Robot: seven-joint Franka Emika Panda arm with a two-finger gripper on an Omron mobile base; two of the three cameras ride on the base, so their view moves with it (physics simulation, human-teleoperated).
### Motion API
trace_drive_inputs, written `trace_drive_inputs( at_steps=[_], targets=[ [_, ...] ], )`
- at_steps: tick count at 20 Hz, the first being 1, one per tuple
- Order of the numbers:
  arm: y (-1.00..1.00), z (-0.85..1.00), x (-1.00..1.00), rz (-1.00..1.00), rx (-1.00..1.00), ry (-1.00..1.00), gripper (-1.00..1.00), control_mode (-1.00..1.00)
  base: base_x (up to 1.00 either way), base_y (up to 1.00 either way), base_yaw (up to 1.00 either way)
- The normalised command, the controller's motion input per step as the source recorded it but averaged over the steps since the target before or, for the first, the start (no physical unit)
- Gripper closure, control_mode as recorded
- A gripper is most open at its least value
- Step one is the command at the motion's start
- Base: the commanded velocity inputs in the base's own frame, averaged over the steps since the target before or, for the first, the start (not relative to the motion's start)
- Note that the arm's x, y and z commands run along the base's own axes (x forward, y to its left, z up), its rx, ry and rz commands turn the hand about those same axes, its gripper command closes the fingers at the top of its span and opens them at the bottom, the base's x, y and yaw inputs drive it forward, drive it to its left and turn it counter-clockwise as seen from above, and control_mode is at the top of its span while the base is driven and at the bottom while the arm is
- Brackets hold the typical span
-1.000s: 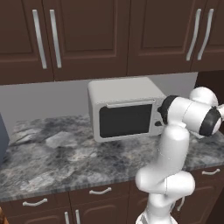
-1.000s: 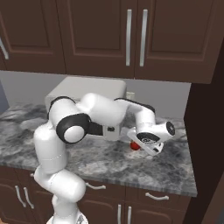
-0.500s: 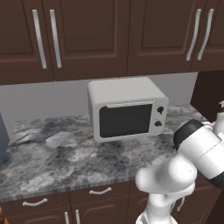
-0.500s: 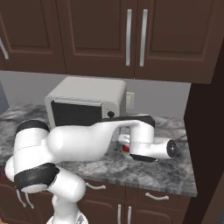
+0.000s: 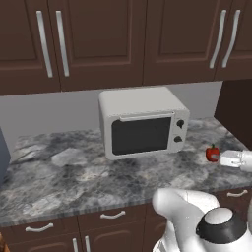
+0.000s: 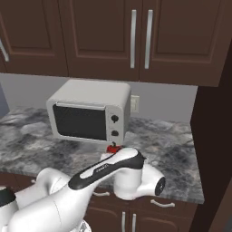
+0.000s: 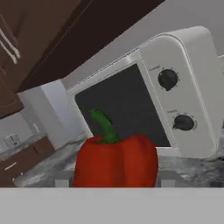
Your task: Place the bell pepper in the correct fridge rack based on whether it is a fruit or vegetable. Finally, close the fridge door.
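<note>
While by the microwave (image 5: 142,123) — hand (image 5: 220,157) grips bell pepper (image 7: 116,159) | above counter (image 5: 74,177)

- The left base view looks forward and down at the microwave (image 5: 142,123) from in front and to its left.
- The right base view looks at the microwave (image 6: 89,111) from the other side; both share it.
- The hand view sits very close to the microwave (image 7: 148,96), tilted.
</note>
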Motion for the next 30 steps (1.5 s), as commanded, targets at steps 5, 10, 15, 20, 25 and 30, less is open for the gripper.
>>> trace_drive_inputs(
  at_steps=[5, 10, 15, 20, 25, 30],
  targets=[
    [0.53, 0.47, -0.44, 0.07, -0.06, -0.55, 1.0, -1.0, 0.0, 0.0, 0.0],
    [0.49, 0.47, -0.34, 0.04, -0.06, -0.27, 1.0, -1.0, 0.0, 0.0, 0.0],
    [0.76, 0.27, -0.12, -0.03, -0.15, 0.06, 1.0, -1.0, 0.0, 0.0, 0.0],
    [0.92, -0.07, 0.08, -0.03, -0.24, 0.27, 1.0, -1.0, 0.0, 0.0, 0.0],
    [0.36, 0.0, 0.02, -0.21, -0.21, 0.37, 1.0, -1.0, 0.0, 0.0, 0.0],
    [0.3, 0.02, -0.01, -0.44, -0.14, 0.23, 1.0, -1.0, 0.0, 0.0, 0.0]
  ],
)
